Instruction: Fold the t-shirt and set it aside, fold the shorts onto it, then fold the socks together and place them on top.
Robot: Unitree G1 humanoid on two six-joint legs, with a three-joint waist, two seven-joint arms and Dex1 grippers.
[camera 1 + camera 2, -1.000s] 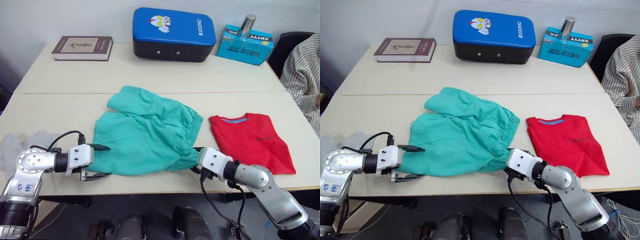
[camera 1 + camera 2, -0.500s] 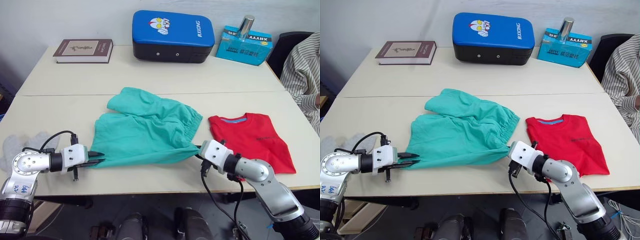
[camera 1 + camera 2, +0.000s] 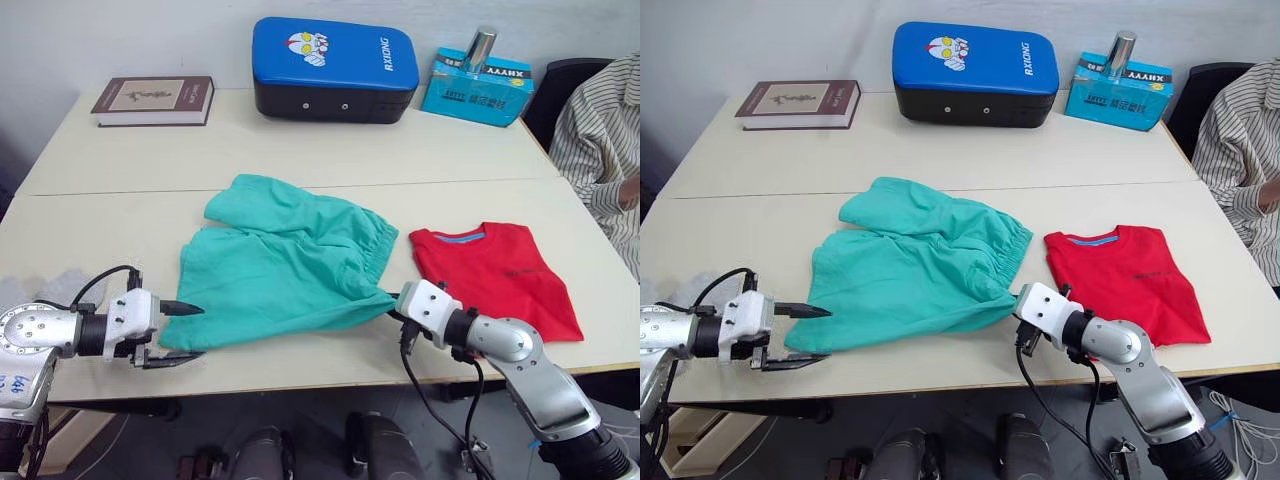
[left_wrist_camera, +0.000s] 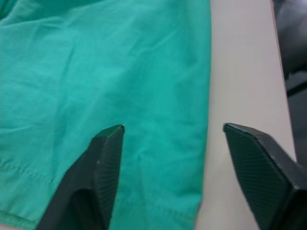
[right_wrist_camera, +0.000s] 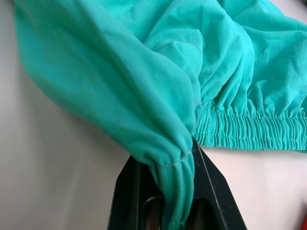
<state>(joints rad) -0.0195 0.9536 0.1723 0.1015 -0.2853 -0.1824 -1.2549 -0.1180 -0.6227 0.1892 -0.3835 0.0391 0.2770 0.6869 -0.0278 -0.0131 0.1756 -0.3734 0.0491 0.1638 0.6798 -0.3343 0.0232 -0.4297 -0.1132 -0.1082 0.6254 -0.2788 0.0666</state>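
Shorts (image 3: 280,262) lie mid-table, long axis across it, with the folded t-shirt (image 3: 493,275) just beside on the right. Right gripper (image 5: 169,191) pinches the waistband-side near corner, pulled taut. Left gripper (image 3: 181,332) spread open at the opposite near corner, hem lying between its fingers (image 4: 106,158) but ungripped, so the left must close next

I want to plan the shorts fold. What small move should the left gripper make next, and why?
Probably close the left gripper on the near corner of the shorts: its fingers are open around that hem, while the right gripper already pinches the other corner.
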